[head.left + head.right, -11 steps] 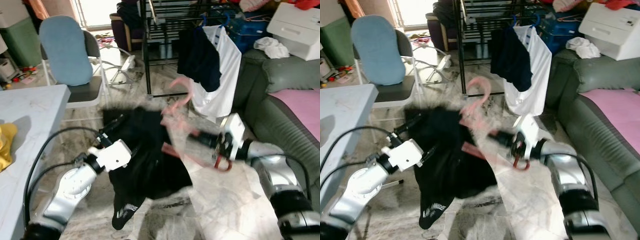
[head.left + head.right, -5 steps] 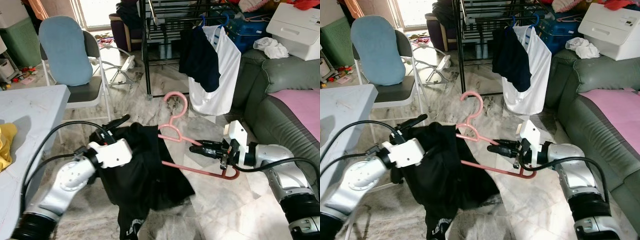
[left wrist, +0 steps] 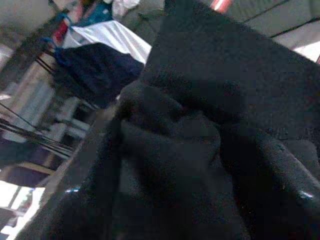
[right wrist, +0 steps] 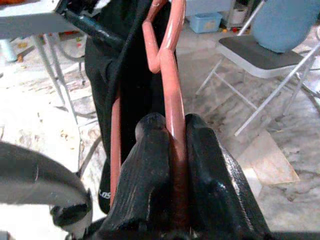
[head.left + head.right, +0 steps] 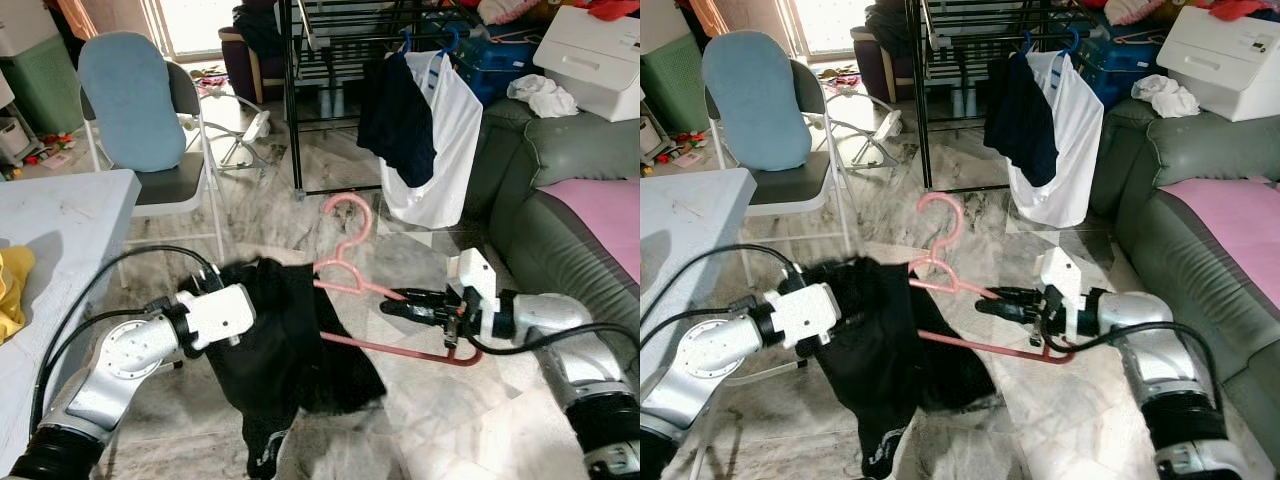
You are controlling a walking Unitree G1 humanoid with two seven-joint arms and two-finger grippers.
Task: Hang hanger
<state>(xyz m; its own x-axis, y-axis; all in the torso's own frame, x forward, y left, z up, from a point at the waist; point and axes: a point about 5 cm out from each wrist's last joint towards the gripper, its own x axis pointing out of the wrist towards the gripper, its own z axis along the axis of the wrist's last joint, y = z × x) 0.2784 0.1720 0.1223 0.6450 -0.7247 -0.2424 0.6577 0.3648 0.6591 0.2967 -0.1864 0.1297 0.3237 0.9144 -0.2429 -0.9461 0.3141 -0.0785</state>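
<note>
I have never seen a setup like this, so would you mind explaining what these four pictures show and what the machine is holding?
This is a humanoid robot with two silver arms, each ending in a hand of two black fingers. The two wide pictures come from the two eyes of a camera on its head, looking down at a living room. The other two come from cameras on its wrists. The right hand is clamped on a pink hanger; its wrist view shows the fingers pinching the bar. The left hand is open around a black garment draped partly on that hanger. Ahead stands a black drying rack with clothes already hanging, a folding chair on the left and a green sofa on the right.
</note>
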